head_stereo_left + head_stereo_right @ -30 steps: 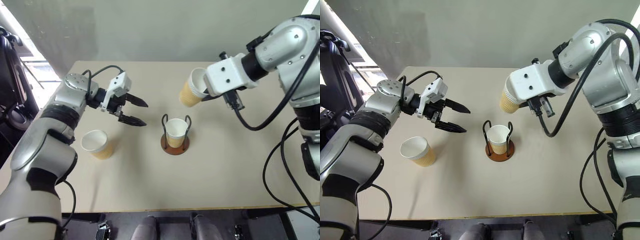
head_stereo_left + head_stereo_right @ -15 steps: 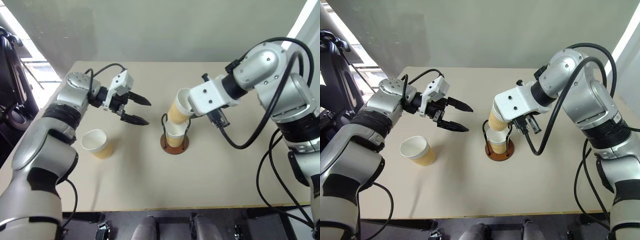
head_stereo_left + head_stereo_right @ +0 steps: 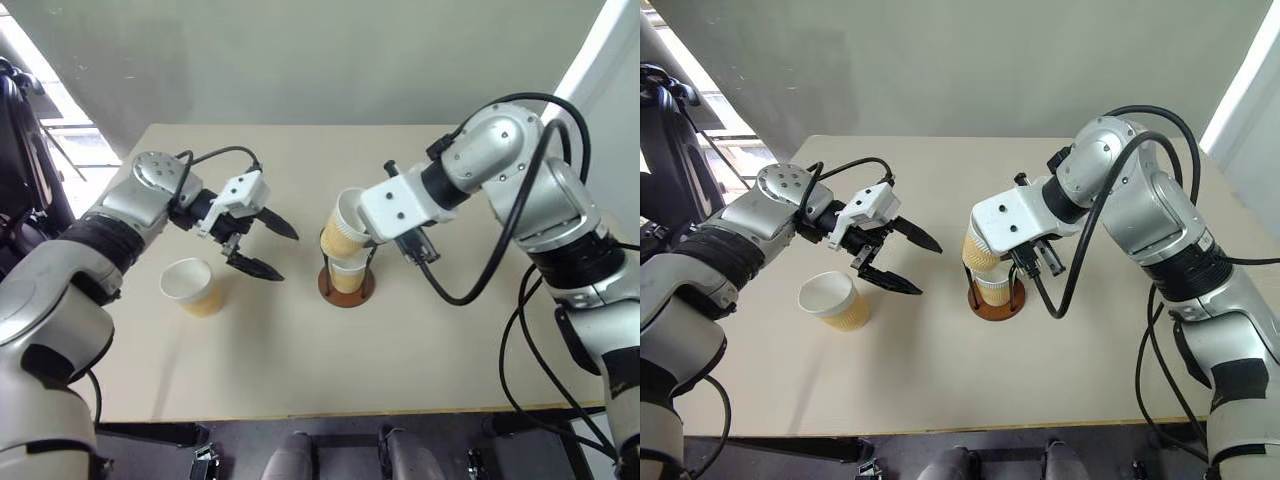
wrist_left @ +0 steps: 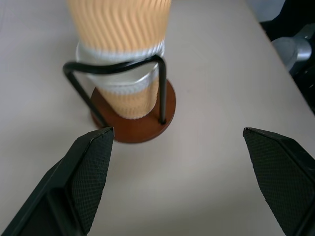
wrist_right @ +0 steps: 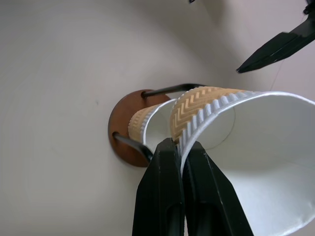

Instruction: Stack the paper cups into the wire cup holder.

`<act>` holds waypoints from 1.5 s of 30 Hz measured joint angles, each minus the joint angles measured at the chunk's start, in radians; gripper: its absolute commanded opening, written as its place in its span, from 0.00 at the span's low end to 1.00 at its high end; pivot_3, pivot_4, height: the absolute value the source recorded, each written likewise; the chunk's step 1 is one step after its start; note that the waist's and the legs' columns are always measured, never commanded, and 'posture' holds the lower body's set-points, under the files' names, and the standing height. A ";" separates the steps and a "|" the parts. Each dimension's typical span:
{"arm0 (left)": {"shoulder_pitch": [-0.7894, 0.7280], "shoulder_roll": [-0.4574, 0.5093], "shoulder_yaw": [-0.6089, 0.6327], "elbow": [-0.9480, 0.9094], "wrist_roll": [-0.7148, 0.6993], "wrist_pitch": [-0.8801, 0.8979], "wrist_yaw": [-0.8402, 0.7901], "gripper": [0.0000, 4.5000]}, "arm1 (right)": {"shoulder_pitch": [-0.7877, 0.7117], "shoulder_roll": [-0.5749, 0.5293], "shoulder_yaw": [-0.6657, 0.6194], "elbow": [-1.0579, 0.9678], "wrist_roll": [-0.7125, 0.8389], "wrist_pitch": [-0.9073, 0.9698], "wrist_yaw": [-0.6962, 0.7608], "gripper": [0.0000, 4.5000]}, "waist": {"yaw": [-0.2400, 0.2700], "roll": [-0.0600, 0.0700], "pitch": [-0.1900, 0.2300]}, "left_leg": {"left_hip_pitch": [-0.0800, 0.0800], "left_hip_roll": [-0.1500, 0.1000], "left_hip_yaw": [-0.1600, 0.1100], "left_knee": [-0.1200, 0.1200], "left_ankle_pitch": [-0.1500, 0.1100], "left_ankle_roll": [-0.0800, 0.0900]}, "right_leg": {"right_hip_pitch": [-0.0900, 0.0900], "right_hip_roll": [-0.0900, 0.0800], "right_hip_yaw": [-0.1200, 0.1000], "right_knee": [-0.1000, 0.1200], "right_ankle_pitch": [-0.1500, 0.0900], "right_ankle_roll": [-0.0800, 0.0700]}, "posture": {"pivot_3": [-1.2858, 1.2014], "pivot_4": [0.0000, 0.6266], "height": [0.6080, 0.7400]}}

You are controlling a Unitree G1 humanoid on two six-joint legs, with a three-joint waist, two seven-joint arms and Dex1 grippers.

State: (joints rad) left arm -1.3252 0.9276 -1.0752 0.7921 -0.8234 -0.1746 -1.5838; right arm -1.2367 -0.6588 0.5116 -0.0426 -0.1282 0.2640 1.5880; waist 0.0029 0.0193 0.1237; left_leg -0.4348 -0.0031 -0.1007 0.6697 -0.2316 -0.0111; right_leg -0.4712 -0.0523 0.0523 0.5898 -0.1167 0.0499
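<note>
While pinched by the right pincer [image 5: 181, 162], a cup [image 3: 342, 225] seemingly enters the holder [image 3: 346, 285].

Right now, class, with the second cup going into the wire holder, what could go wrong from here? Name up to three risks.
1. The right gripper pinches just the rim wall of the tilted tan-orange paper cup; entering the lower cup askew, it might jam.
2. Pushing could tip the wire cup holder with its reddish-brown disc base.
3. The open left gripper hangs near the third paper cup and might knock it.
</note>
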 measured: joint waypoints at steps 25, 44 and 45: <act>0.003 0.011 -0.031 0.051 -0.023 -0.065 0.000 1.00 | -0.012 -0.019 0.005 0.079 -0.054 -0.130 0.021 0.01 | 0.000 0.000 0.000 | 0.000 0.000 0.000 -0.001 0.001 -0.002 | -0.001 0.000 0.000 0.001 0.000 -0.001 | 0.52 0.24 1.00; 0.003 0.018 -0.031 0.008 -0.042 -0.040 0.000 1.00 | -0.013 -0.005 0.022 0.165 -0.152 -0.346 0.009 0.01 | 0.000 0.000 0.000 | 0.000 0.000 -0.001 -0.001 0.001 -0.002 | -0.001 0.000 0.000 0.001 0.000 -0.001 | 0.52 0.24 1.00; 0.003 0.019 -0.031 0.005 -0.042 -0.038 0.000 1.00 | -0.016 -0.004 0.022 0.173 -0.154 -0.354 0.009 0.01 | 0.000 0.000 0.000 | 0.000 0.000 -0.001 -0.001 0.001 -0.002 | -0.001 0.000 0.000 0.001 0.000 -0.001 | 0.52 0.24 1.00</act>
State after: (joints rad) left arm -1.3226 0.9462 -1.1059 0.7975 -0.8651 -0.2130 -1.5840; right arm -1.2525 -0.6623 0.5339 0.1300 -0.2827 -0.0898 1.5973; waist 0.0028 0.0193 0.1238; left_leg -0.4349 -0.0031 -0.1012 0.6683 -0.2304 -0.0130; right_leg -0.4724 -0.0522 0.0519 0.5911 -0.1170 0.0492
